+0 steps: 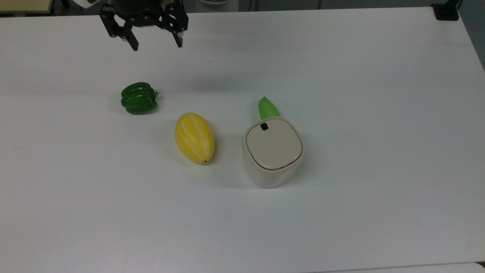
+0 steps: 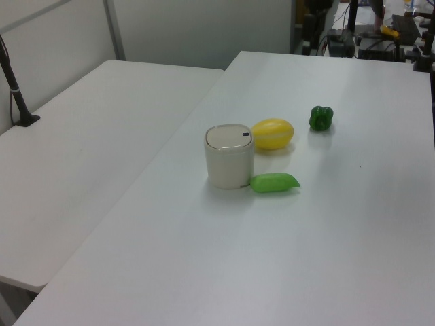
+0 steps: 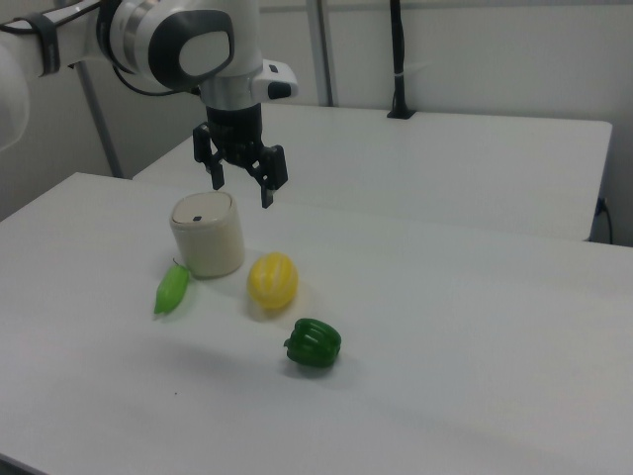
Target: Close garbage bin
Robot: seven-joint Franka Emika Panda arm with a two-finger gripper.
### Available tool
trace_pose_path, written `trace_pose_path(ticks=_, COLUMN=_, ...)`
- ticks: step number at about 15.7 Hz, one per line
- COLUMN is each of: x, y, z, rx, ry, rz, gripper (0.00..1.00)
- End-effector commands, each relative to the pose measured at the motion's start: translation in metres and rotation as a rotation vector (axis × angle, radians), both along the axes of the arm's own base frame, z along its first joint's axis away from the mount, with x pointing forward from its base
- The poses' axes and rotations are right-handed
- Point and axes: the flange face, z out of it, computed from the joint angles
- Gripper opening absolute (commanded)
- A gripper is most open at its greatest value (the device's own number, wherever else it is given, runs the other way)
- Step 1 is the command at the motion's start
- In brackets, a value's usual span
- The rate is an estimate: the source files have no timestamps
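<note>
I see white worktop [image 1: 379, 113], second white table [image 2: 81, 149] beside it, pale wall behind. Garbage bin [image 1: 272, 153] upright mid-worktop, lid flat down — yellow melon [image 1: 194, 137] and green pod [image 1: 268, 107] just beside it, green pepper [image 1: 138, 98] apart. Gripper [image 1: 156, 41] raised at far edge, fingers [image 1: 133, 43] spread wide, holding nothing.

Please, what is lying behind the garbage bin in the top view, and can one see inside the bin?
Behind the garbage bin lies a light green vegetable, its near end hidden by the bin. The flat lid is shut, so the inside is covered.
</note>
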Motion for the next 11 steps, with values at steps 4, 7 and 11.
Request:
trace_pose_path(ticks=4, x=-0.031, y=-0.025, z=0.029, rx=-0.063, ry=0.032, rz=-0.036, gripper=1.0)
trace_pose_path(ticks=7, x=-0.035, y=-0.03, z=0.034, rx=-0.065, ry=0.035, rz=-0.1, gripper=1.0)
trace_pose_path(ticks=11, x=-0.036, y=-0.021, z=0.029, rx=-0.139, ry=0.086, rz=-0.253, gripper=1.0)
